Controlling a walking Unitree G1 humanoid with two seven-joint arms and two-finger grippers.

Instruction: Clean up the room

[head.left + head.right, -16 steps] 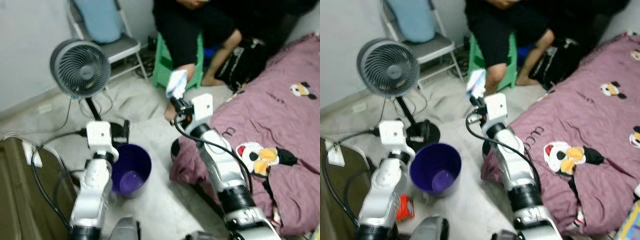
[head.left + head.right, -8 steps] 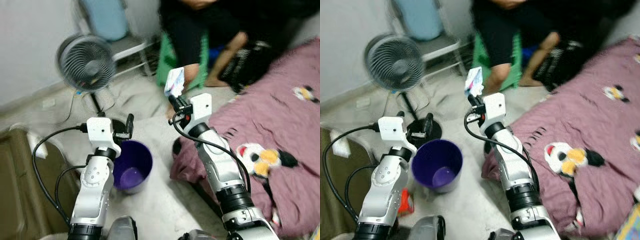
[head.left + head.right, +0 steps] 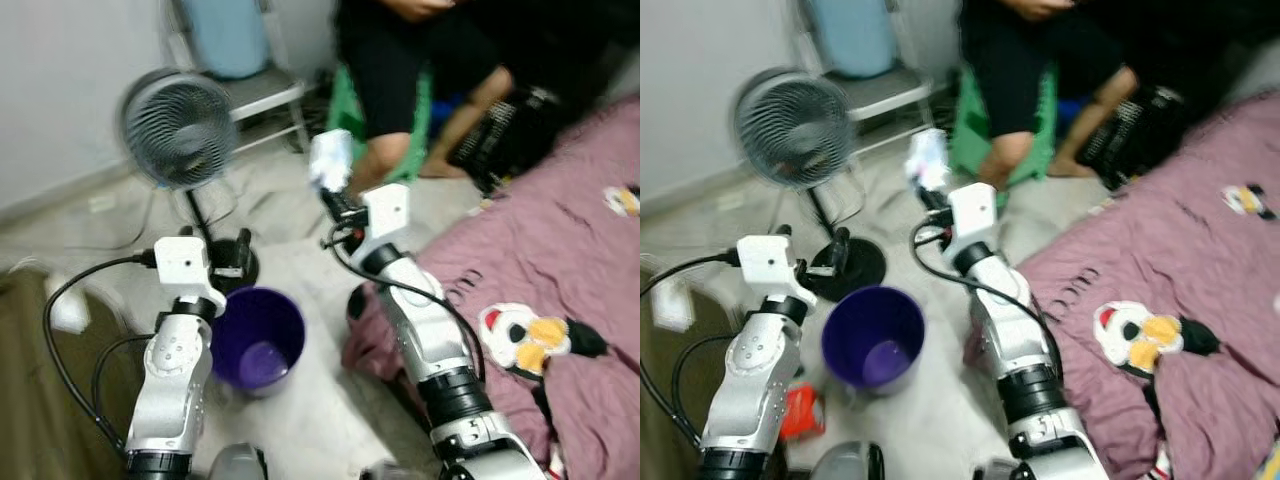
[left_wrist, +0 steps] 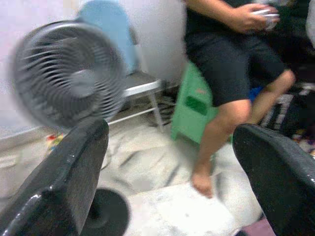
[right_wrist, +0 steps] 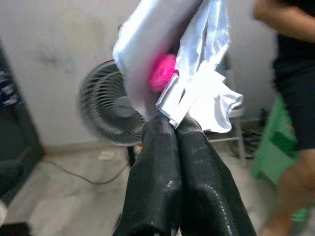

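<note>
Crumpled white wrapper (image 5: 182,64), a glossy plastic scrap with a bright pink patch showing through it, sticks up from the tips of the right gripper (image 5: 174,129), whose two black fingers are pressed together on its lower edge. In the head views the same wrapper (image 3: 330,160) is held up in the air above the pale floor (image 3: 300,260), in front of the green stool (image 3: 345,105) and the bare leg of a seated person (image 3: 400,60) in black shorts.

At the far left a brown cabinet (image 3: 40,380) edges the scene, with a grey standing fan (image 3: 178,130) behind it and a folding chair (image 3: 255,90) carrying a light blue cushion (image 3: 225,35). The left gripper (image 4: 167,162) hovers with its fingers spread wide apart, holding nothing, well above the purple bucket (image 3: 258,335) and off to its left. That bucket stands upright on the floor between the two arms; its inside looks bare apart from a pale sheen on the bottom. A small orange packet (image 3: 800,412) lies on the floor beside the bucket, by the left arm.

The wrapper sits higher than the bucket and to its right, well apart from the opening. Farther right lies a mauve bedspread (image 3: 560,250) printed with cartoon penguins (image 3: 530,335)
</note>
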